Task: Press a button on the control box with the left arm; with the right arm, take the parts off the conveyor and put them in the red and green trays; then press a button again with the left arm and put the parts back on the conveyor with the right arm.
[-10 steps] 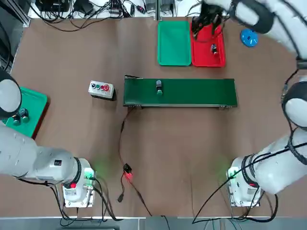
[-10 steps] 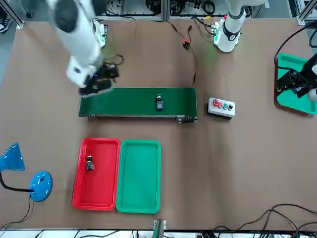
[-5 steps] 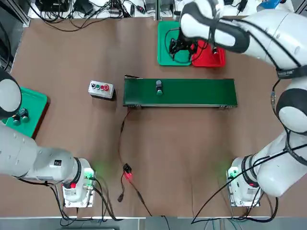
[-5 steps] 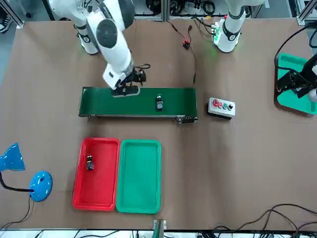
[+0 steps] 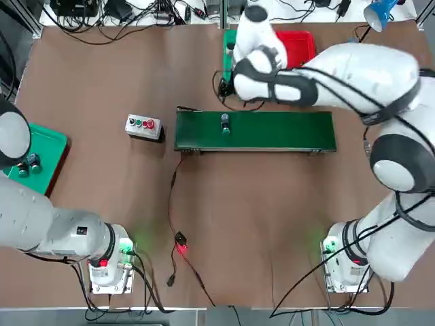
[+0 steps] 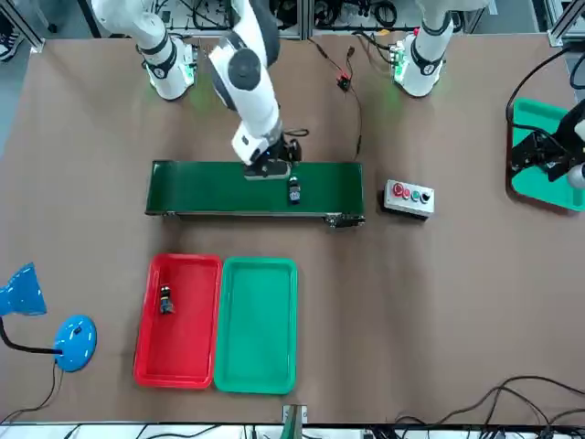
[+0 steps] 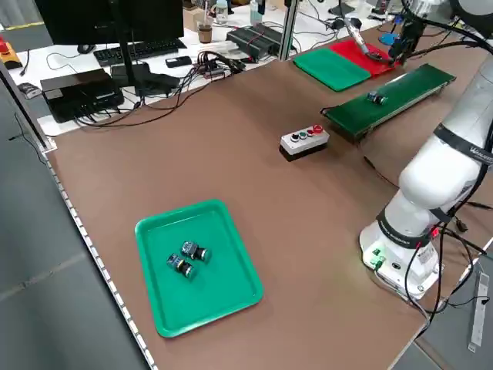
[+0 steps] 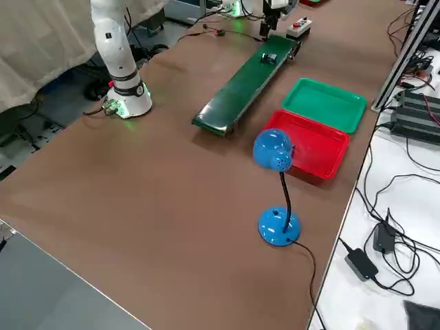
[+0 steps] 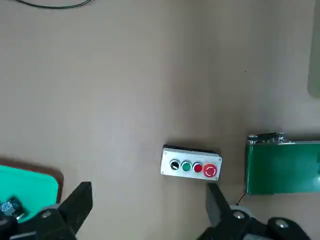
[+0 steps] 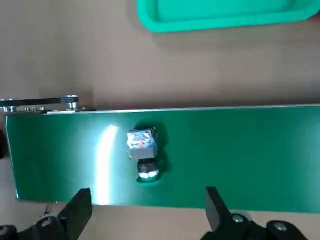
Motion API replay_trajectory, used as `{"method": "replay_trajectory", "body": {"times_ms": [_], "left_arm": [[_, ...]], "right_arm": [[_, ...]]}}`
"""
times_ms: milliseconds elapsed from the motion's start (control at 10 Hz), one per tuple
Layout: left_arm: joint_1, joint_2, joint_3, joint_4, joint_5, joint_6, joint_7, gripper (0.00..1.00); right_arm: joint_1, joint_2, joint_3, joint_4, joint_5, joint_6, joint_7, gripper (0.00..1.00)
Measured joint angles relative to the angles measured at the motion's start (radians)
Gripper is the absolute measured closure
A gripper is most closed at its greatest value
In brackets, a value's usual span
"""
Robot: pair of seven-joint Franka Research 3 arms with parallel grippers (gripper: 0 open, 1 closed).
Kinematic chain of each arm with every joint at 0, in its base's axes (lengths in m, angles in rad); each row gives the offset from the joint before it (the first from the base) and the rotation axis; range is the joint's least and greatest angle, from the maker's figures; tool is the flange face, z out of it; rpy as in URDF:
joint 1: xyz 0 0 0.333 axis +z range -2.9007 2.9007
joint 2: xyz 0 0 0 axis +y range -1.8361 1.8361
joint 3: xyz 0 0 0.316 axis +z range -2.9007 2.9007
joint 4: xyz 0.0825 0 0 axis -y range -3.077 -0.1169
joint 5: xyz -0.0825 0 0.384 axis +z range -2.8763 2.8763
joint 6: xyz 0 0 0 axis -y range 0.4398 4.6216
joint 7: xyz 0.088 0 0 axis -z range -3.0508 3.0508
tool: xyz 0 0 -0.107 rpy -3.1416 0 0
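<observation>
The small metal part with a green cap (image 10: 142, 155) lies on the dark green conveyor belt (image 10: 240, 155). It appears light, rigid and small; grip across its metal body. The right tool (image 10: 145, 212) hovers above it, fingers apart and empty. The left tool (image 9: 145, 210), also spread, idles near the grey control box (image 9: 191, 167).

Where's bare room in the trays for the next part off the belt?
The green tray is bare throughout. The red tray holds one part near its outer edge; the rest is free. On the belt, the right gripper crowds the remaining part.
</observation>
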Motion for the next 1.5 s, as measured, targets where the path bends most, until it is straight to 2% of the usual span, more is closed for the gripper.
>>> {"method": "replay_trajectory", "body": {"times_ms": [200, 600, 1000, 1100, 1200, 1400, 1500], "left_arm": [[-0.001, 0.000, -0.001, 0.000, 0.000, 0.000, 0.000, 0.00], [-0.002, 0.000, -0.001, 0.000, 0.000, 0.000, 0.000, 0.00], [-0.003, 0.000, -0.001, 0.000, 0.000, 0.001, 0.000, 0.00], [-0.006, 0.000, -0.002, 0.000, 0.000, 0.001, 0.000, 0.00], [-0.009, 0.000, -0.003, 0.000, 0.000, 0.001, 0.000, 0.00], [-0.014, 0.000, -0.003, 0.000, 0.000, 0.001, 0.000, 0.00], [-0.015, 0.000, -0.003, 0.000, 0.000, 0.002, 0.000, 0.00]], "right_arm": [[0.023, 0.063, 0.000, 0.000, 0.000, 0.080, 0.057, 0.00], [0.029, 0.142, -0.003, 0.001, 0.000, 0.169, 0.064, 0.01], [0.059, 0.195, -0.003, 0.002, 0.000, 0.232, 0.064, 0.07], [0.063, 0.200, -0.003, 0.002, 0.000, 0.236, 0.065, 0.12], [0.064, 0.202, -0.004, 0.002, 0.000, 0.236, 0.065, 0.29], [0.064, 0.203, -0.007, 0.002, 0.000, 0.237, 0.065, 0.38], [0.064, 0.203, -0.009, 0.002, 0.000, 0.236, 0.065, 0.57]]}}
